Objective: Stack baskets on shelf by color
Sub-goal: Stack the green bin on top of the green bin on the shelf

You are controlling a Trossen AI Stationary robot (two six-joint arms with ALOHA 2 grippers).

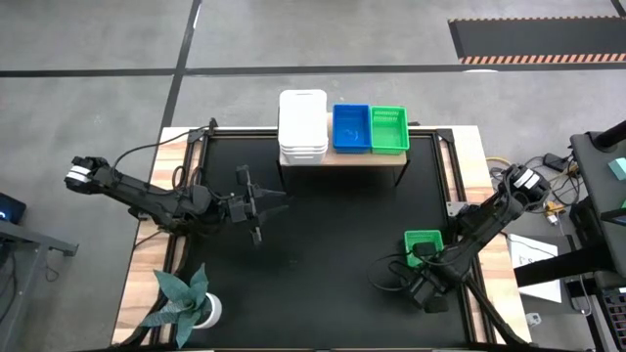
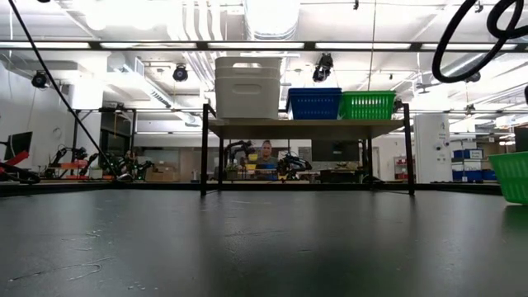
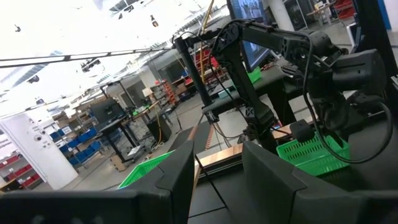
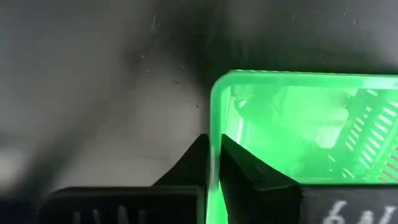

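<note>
Spanning most of the overhead view, the black-topped bench (image 1: 323,244) carries the two dark arms, one reaching in from each side. At the bench's far edge stands the light-wood shelf (image 1: 342,157) on thin black legs, holding a stack of white baskets (image 1: 302,125) at one end, a blue basket (image 1: 351,128) in the middle and a green basket (image 1: 388,129) at the other end, the three touching side by side in a row. Seen level across the bench, the white stack rises higher than the blue and green ones beside it. The right hand (image 4: 214,163) is down on the bench near the right edge, well apart from the shelf, its two dark fingers closed narrowly on the rim wall of a loose green basket (image 1: 424,242), one finger inside the wall and one outside; that basket rests on the bench surface. The left hand (image 1: 256,205) hangs above the bench's left-centre, in front of the shelf's white end, with its fingers (image 3: 273,180) spread wide and nothing between them. A potted green plant (image 1: 186,301) sits at the near left corner of the bench. Beyond the shelf legs, a person (image 2: 266,157) shows far back in the room.
</note>
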